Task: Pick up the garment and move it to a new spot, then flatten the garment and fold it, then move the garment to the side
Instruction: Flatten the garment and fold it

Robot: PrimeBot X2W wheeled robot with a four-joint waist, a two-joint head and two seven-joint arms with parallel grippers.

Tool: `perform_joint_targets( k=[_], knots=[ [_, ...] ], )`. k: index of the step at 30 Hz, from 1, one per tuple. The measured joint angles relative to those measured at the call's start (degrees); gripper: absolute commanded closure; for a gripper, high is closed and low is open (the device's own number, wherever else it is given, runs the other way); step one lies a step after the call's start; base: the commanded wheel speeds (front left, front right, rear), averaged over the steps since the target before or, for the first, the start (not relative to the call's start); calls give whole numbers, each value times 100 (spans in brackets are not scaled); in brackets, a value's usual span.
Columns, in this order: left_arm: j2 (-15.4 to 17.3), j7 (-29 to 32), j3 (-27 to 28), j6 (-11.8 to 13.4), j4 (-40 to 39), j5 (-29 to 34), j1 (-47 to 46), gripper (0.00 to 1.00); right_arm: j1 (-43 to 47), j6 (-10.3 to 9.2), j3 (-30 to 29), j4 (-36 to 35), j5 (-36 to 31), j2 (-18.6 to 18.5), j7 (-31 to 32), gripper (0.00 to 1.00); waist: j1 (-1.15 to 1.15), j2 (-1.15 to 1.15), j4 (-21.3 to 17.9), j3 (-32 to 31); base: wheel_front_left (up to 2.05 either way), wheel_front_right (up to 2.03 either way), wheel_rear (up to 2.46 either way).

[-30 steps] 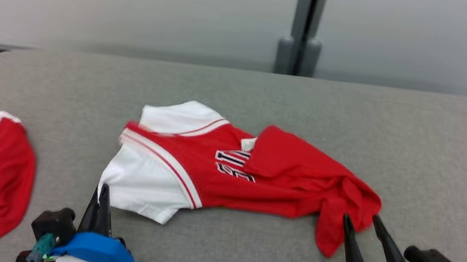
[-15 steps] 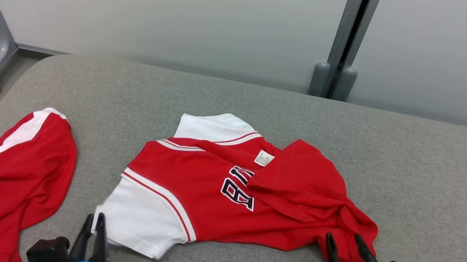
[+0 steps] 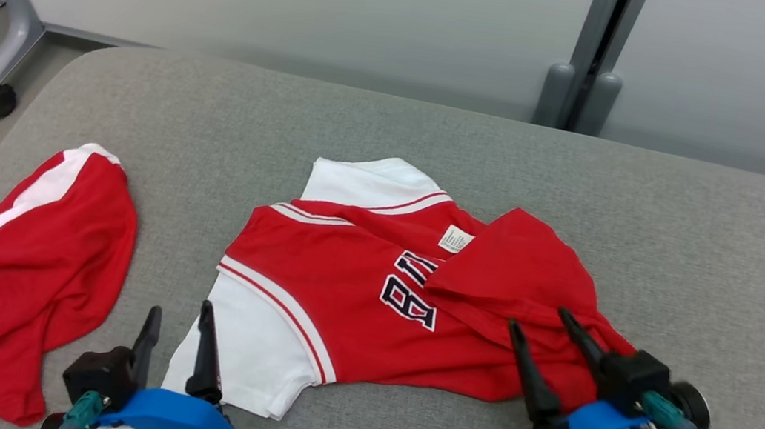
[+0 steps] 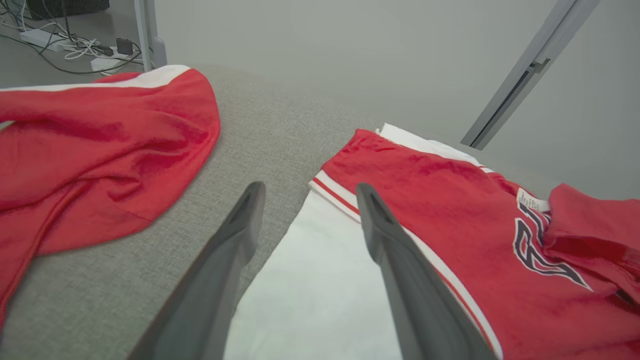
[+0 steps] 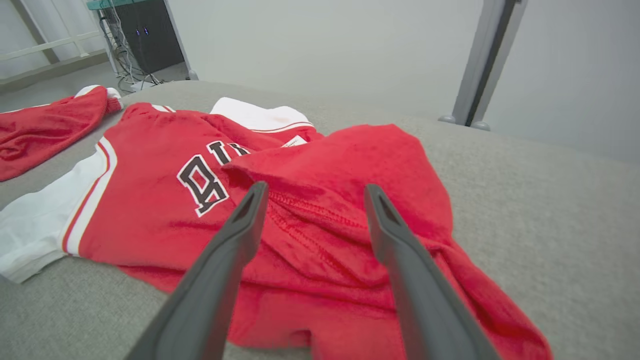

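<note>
Now that the left gripper [image 3: 181, 308] has opened wide, like the right gripper [image 3: 538, 319], the shirt [image 3: 334, 290] lies free and looks ready for flattening.

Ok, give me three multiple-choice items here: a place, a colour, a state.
1. Where does the second red garment lie from the jersey?
A. robot's right B. on top C. robot's left
2. What colour are the jersey's sleeves?
A. navy B. white C. grey
3. How does the left gripper stand?
A. open, at the near sleeve B. shut on the sleeve C. shut on the second garment

Answers: 1 C, it lies apart at the head view's left; 2 B, both sleeves are white with red trim; 3 A, its jaws stand wide apart in the left wrist view.
</note>
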Motion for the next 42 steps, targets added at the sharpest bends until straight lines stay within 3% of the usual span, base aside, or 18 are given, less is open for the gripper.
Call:
perform_joint_targets(
  k=[8,14,15,16,17,23,32,40,41,42],
  knots=[
    [-3,0,-296,19,-27,-115,-160,0,-1116,0,951,1092,-291,-154,1,0,0,0,349,243,0,0,0],
    [-2,0,-346,43,-48,-189,-166,0,-1541,0,1113,1681,-564,-185,0,0,0,0,582,353,0,0,0],
    [-2,0,-334,46,-67,-244,-165,0,-1560,0,1135,1729,-616,-180,0,14,0,0,604,364,0,0,0],
    [1,0,-328,48,-87,-255,-164,0,-1575,0,1128,1774,-628,-169,0,68,0,0,620,373,0,0,0],
    [1,0,-324,49,-98,-254,-162,0,-1592,0,1121,1813,-642,-160,0,100,0,0,628,377,0,0,0],
    [1,0,-310,45,-182,-248,-133,0,-1781,3,787,1214,-427,-226,0,100,1,0,538,456,0,0,0],
    [-1,0,-488,-16,-280,-234,-269,0,-2630,1,-394,1147,-307,-1424,0,100,0,0,436,719,0,0,0],
    [1,0,-797,-108,-287,-130,-501,0,-3661,1,-1060,2137,-598,-2517,-1,100,1,0,580,1037,0,0,0],
    [1,0,-843,-109,-271,-112,-526,0,-3741,1,-1167,2263,-648,-2575,1,92,1,0,611,1075,0,0,0],
    [-3,0,-872,-109,-270,-112,-543,0,-3832,1,-1268,2353,-668,-2597,2,38,0,0,635,1113,0,0,0]
  ],
)
